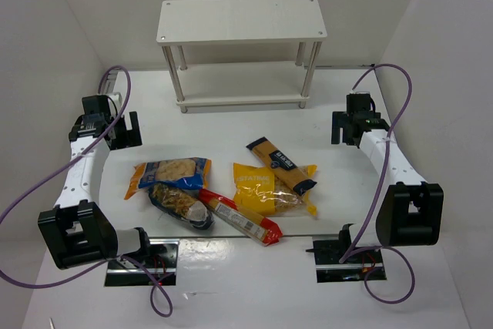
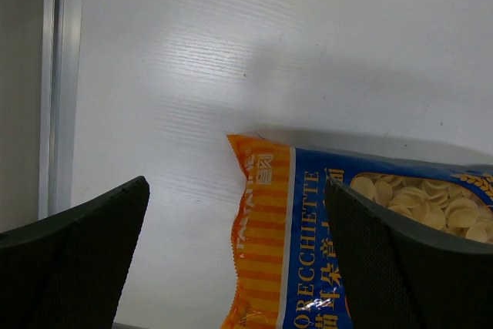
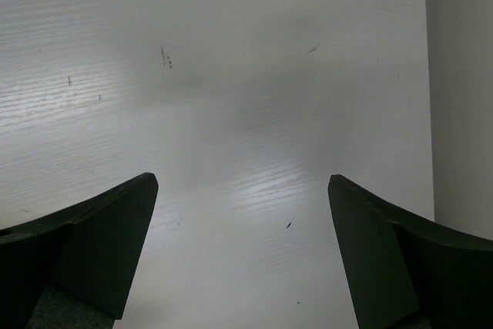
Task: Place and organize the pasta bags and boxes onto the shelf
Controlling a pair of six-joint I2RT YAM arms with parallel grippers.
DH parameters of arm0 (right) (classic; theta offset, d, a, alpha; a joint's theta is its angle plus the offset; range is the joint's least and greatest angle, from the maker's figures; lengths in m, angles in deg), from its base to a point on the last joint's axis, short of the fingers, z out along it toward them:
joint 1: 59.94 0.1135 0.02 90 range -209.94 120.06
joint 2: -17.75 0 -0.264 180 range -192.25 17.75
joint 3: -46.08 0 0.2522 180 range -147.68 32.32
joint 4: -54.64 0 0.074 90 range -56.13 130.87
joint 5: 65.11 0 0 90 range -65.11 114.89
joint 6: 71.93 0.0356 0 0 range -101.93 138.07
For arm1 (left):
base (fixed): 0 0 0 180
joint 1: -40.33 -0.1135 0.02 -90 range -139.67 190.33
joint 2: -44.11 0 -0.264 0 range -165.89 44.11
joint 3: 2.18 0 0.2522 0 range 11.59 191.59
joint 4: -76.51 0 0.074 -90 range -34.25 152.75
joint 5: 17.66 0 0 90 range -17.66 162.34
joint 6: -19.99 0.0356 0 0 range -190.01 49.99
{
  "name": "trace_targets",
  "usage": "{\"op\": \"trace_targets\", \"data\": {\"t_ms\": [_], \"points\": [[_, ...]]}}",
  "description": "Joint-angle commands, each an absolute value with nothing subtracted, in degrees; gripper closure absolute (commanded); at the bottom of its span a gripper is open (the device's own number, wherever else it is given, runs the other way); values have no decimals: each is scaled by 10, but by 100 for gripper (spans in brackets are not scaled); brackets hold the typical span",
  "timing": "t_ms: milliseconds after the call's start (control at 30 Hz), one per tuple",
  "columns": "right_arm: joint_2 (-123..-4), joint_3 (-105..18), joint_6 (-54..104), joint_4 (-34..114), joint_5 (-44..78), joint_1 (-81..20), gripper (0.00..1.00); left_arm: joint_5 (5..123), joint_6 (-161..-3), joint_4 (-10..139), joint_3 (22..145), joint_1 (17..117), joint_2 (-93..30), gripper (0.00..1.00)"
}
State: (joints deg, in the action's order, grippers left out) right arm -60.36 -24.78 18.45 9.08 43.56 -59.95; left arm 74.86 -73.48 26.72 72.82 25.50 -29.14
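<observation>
White boards and four silvery posts make up the shelf (image 1: 241,18), a two-tier rack standing at the far side of the table (image 1: 231,283) with both boards bare. The five packs lie in a loose cluster near the arm bases, well apart from it.

The blue-orange bag (image 1: 169,171) is on the left. The left wrist view shows its orange-striped edge, a blue band reading "ORECCHIETTE" and a window of small round pasta (image 2: 300,244). Just below it, touching, lies the clear bag (image 1: 181,204) with dark-blue ends. The red-yellow pack (image 1: 239,217) runs diagonally, one end against the clear bag. The yellow bag (image 1: 266,190) has a window and pale lettering too small to read. The orange-tan spaghetti pack (image 1: 281,165) lies slantwise across its far right side; its dark label carries white print that cannot be read.

The left gripper (image 1: 123,130) hangs wide apart and holds nothing, the orecchiette bag's corner below its fingers (image 2: 235,186). The right gripper (image 1: 343,129) is spread fully too, grasping nothing, over bare table (image 3: 243,182).
</observation>
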Motion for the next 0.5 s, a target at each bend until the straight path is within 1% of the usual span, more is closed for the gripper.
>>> {"op": "trace_targets", "data": {"t_ms": [0,333,367,433,467], "points": [[-591,-273,190,91,435,-601,0,737,-744,269,748,252,-292,0],[-585,-267,168,86,399,-601,0,731,-739,269,748,252,-292,0],[-585,-267,159,78,351,-601,0,731,-739,269,748,252,-292,0],[-549,-273,120,72,277,-601,0,731,-739,269,748,252,-292,0],[-535,-273,103,72,187,-601,0,731,-739,269,748,252,-292,0]]}}
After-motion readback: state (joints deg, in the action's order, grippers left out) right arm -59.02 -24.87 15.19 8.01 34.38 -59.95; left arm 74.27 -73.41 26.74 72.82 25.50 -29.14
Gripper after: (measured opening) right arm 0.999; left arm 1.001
